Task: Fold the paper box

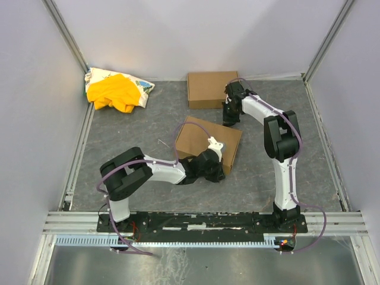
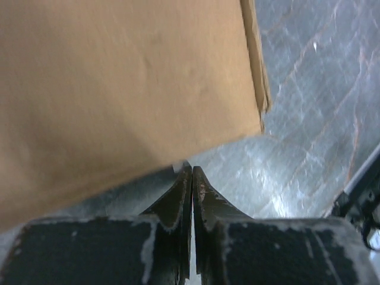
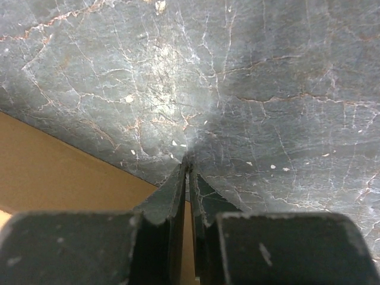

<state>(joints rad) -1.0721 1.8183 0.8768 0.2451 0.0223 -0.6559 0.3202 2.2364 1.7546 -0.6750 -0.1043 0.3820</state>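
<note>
The paper box [image 1: 205, 139] lies in the middle of the mat as a closed flat brown rectangle, turned at an angle. My left gripper [image 1: 217, 172] is shut and empty, with its tips at the box's near edge. In the left wrist view the box [image 2: 119, 83] fills the upper left, just beyond the closed fingertips [image 2: 192, 170]. My right gripper [image 1: 228, 117] is shut and empty, pointing down at the mat by the box's far right corner. Brown cardboard [image 3: 53, 178] shows at the lower left of the right wrist view, beside the closed gripper [image 3: 188, 161].
A second flat brown cardboard box [image 1: 212, 89] lies at the back, just behind my right gripper. A yellow cloth bundle [image 1: 116, 90] sits in the back left corner. White walls and metal rails enclose the grey mat [image 1: 148, 119].
</note>
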